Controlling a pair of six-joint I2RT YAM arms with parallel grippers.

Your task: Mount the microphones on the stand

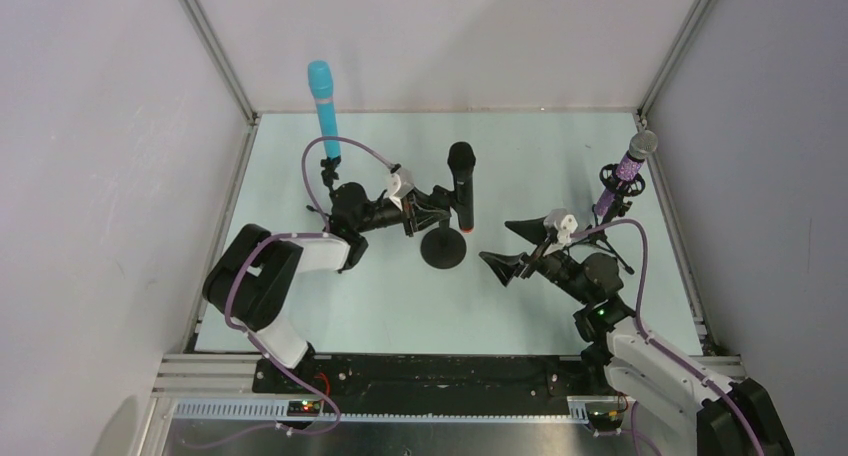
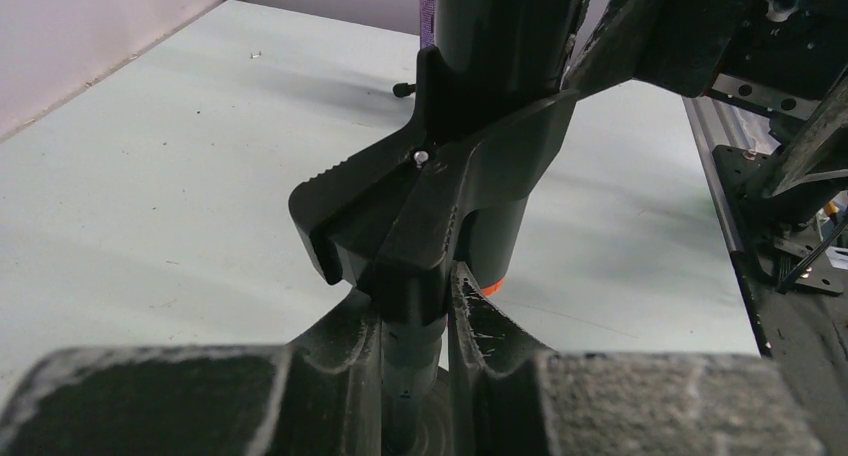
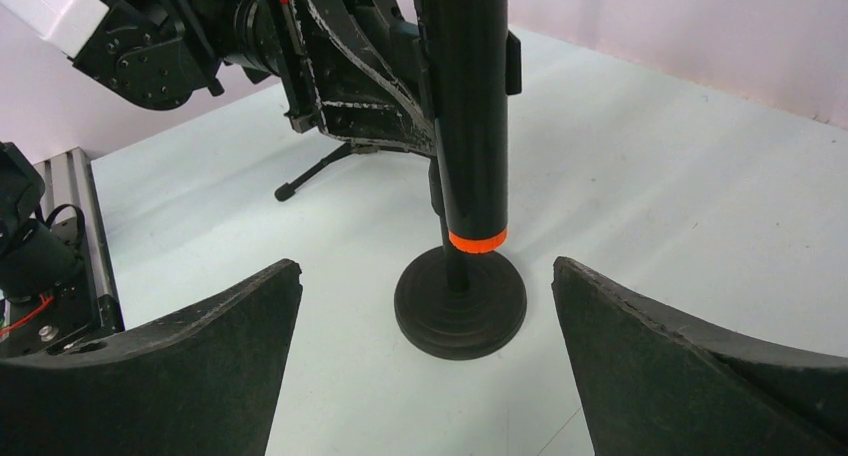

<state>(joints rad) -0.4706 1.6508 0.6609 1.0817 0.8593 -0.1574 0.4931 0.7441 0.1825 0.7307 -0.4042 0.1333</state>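
While the left gripper point(image 2: 415, 316) sits pinched almost fully together on the thin post of the round-base stand point(image 3: 460, 301), the black microphone point(image 3: 470, 106) stands upright in that stand's clip point(image 2: 440, 186). Left fingers point(image 2: 470, 341) flank the post just under the clip, touching it on both sides. The mic's orange end point(image 3: 477, 241) points down, hanging just above the round base and beside the post.

Top view: left arm reaches in from the left, gripper against the stand at mid-table point(image 1: 540, 156).

Right gripper point(image 3: 425, 268): jaws spread as wide as they go, nothing between them. It faces the round-base stand from the right, near but apart from it, fingers point(image 3: 200, 356) well above the table.

Other mics, top view:
- cyan microphone point(image 1: 322, 101), upright at back left, behind the left arm. Its lower end is hidden by the arm and its cable, so I cannot tell how it is mounted.
- purple microphone point(image 1: 630, 166), silver head up, tilted, seated in a small black tripod stand point(image 1: 612, 198) at back right, just behind the right arm's wrist.

All three mics are well apart from one another.
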